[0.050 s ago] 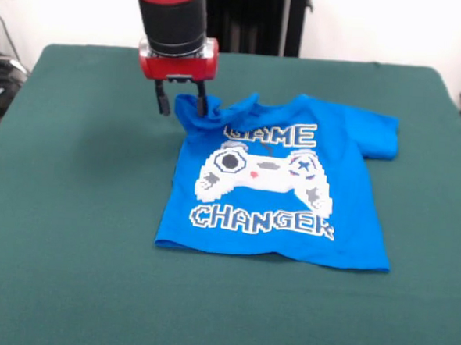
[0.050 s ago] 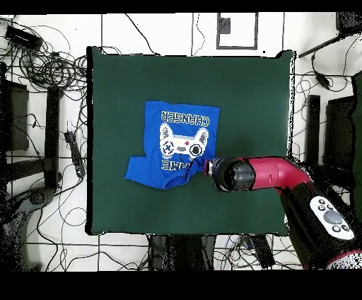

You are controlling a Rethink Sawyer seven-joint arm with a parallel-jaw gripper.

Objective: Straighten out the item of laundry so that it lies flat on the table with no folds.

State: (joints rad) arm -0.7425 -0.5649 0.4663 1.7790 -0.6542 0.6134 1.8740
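One bright blue T-shirt (image 1: pixel 280 193) lies on one big dark green cloth table (image 1: pixel 70 233). The one red and black gripper (image 1: pixel 181 101) has its fingers wide apart, and one finger (image 1: pixel 200 100) touches the shirt's bunched-up far left corner.

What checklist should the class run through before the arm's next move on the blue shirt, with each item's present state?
1. Gripper at the bunched sleeve: ok.
2. Fingers closed on cloth: not ok.
3. T-shirt fully on the table: ok.
4. Shirt free of folds: not ok, the shoulder by the gripper is crumpled.
5. Opposite sleeve spread out: ok.
6. Bare table beside the crumpled shoulder for pulling it outward: ok.
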